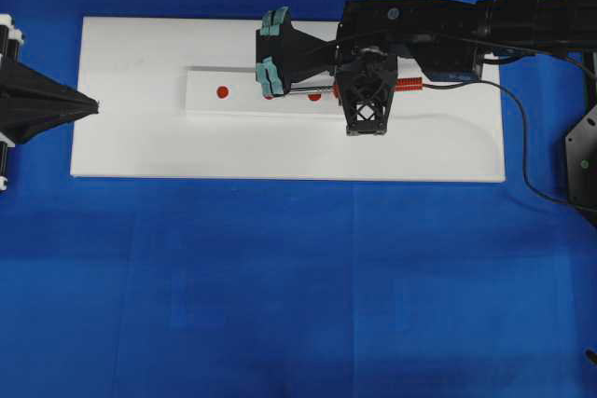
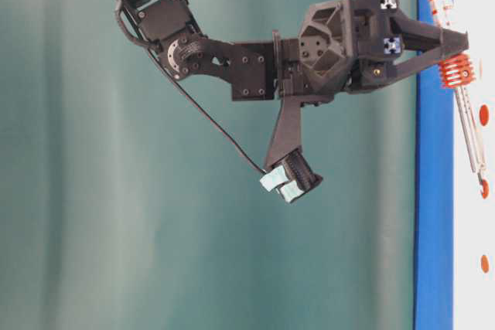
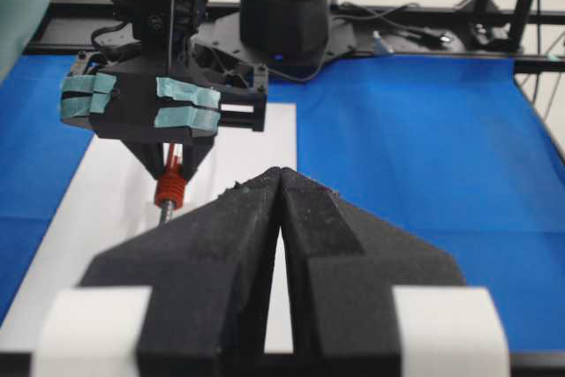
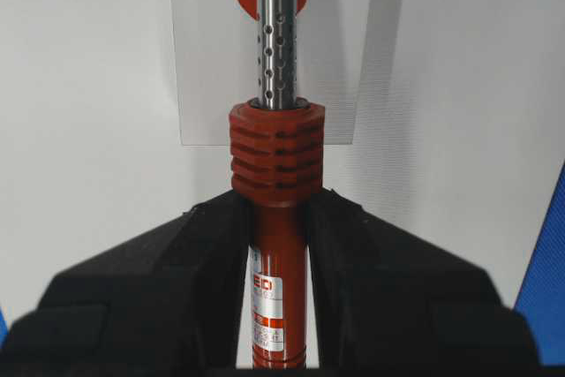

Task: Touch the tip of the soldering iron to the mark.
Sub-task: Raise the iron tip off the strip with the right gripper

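Here, right fingers (image 4: 278, 245) clamping soldering iron (image 4: 277, 218) over red dots (image 1: 222, 92) on white board (image 1: 131, 137), left fingers (image 3: 280, 218) pressed together, idle.

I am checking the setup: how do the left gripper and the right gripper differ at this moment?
The right gripper is shut on the soldering iron; the left gripper is shut on nothing. The right one reaches over the white board near the red marks; the left one sits at the board's left edge. Both have black, wedge-shaped fingers.
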`<action>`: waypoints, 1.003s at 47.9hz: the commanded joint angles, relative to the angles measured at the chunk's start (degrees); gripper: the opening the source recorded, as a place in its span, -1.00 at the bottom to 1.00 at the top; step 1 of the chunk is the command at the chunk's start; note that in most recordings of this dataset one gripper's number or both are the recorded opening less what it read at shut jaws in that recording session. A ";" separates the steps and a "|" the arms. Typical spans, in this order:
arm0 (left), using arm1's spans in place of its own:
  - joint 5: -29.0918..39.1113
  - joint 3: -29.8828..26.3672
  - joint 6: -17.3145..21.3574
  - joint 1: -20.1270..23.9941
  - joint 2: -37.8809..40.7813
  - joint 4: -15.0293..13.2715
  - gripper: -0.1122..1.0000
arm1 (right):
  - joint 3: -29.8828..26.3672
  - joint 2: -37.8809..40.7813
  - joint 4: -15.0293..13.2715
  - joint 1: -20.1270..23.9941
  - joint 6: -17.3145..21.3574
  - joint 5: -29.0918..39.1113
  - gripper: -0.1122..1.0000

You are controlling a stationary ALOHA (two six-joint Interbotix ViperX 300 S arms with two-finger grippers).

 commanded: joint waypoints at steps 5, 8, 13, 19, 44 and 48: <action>-0.26 -0.62 0.00 0.00 0.18 0.09 -0.80 | -2.72 -2.64 -0.18 0.09 -0.09 1.32 -0.68; -0.26 -0.70 0.00 -0.09 0.18 0.09 -0.80 | -3.52 -4.04 -0.26 0.09 -0.18 1.67 -0.68; -0.26 -0.62 0.00 -0.09 0.09 0.00 -0.80 | -5.19 -6.42 -0.97 0.09 -0.18 3.43 -0.68; -0.26 -0.70 0.00 -0.09 0.09 0.00 -0.80 | -8.35 -8.88 -2.81 0.35 -0.09 7.38 -0.68; -0.35 -0.62 0.00 -0.09 0.09 0.09 -0.80 | -12.22 -10.20 -6.15 0.97 -0.26 13.10 -0.68; -0.26 -0.62 0.00 -0.09 0.09 0.09 -0.80 | -11.60 -10.37 -6.06 0.88 -0.26 13.18 -0.68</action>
